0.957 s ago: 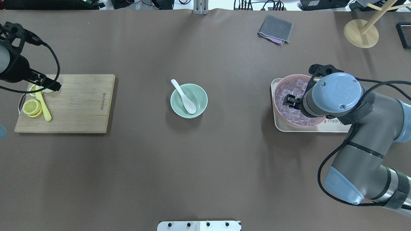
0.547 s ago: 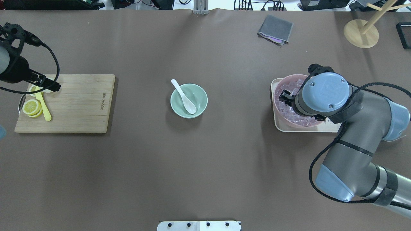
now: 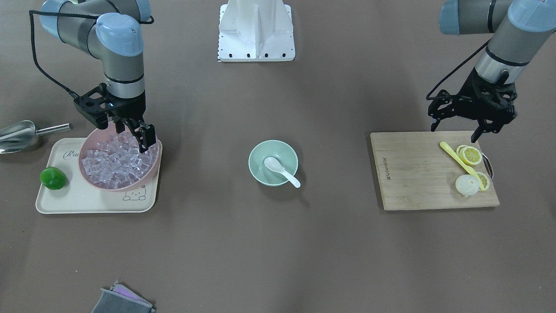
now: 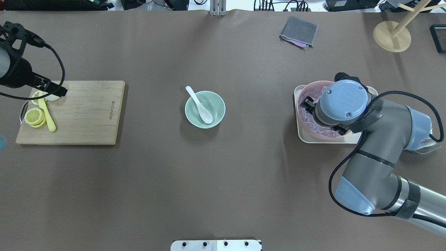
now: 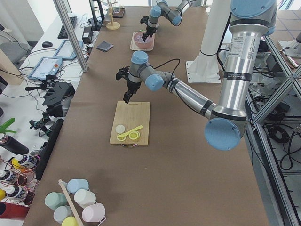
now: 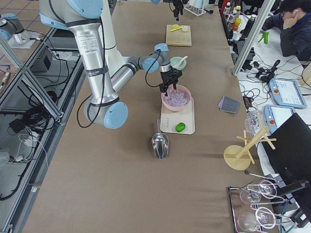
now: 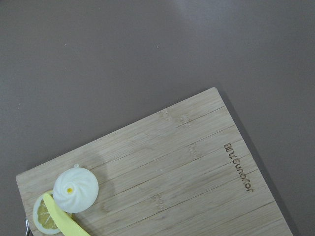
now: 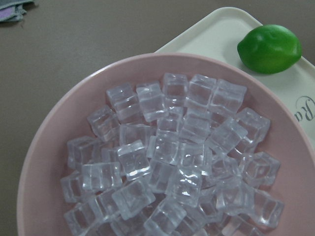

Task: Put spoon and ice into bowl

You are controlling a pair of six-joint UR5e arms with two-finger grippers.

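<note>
A lime (image 3: 53, 178) sits on the cream tray (image 3: 87, 202).

Brown table (image 4: 223, 181) carries a cream tray (image 3: 87, 202) right under the right gripper (image 3: 132, 135), a metal scoop (image 3: 17, 135) past the tray on that gripper's outer side, a wooden cutting board (image 3: 417, 174) below the left gripper (image 3: 456, 130), a mint-green bowl (image 4: 216, 106) between both grippers, well apart from each, and a grey cloth (image 4: 299, 31) across the table from the right gripper.
</note>
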